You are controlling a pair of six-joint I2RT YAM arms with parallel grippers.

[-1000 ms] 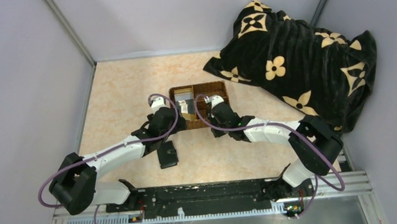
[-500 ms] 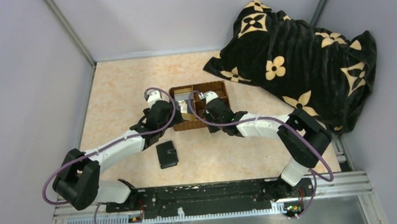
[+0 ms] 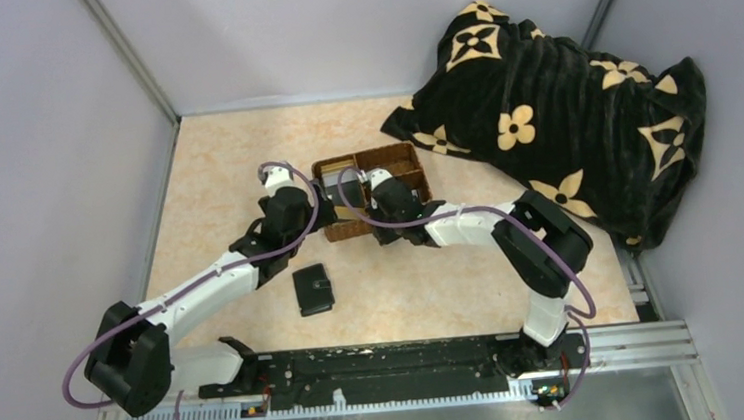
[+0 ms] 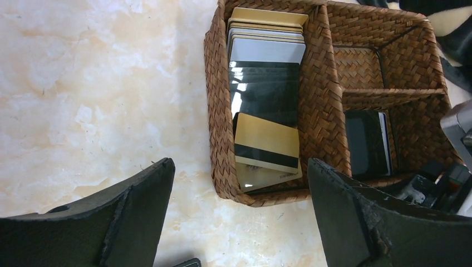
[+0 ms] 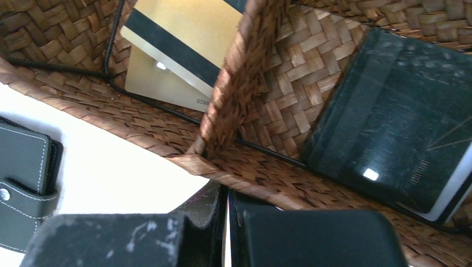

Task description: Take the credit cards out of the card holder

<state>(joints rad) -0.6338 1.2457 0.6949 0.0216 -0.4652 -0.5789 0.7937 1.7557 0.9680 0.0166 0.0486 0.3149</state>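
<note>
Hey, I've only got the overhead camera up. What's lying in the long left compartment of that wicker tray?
Observer: The left wrist view shows cards overlapping along it: gold at the far end, then pale grey, then glossy dark, with a gold card with a black stripe nearest.
Operator: And the small near compartment on the right?
Observer: A dark card lies there on top of a white-edged one.
Operator: Is the right hand open?
Observer: No. The right hand is shut, fingers together, right by the near rim of the tray.
</note>
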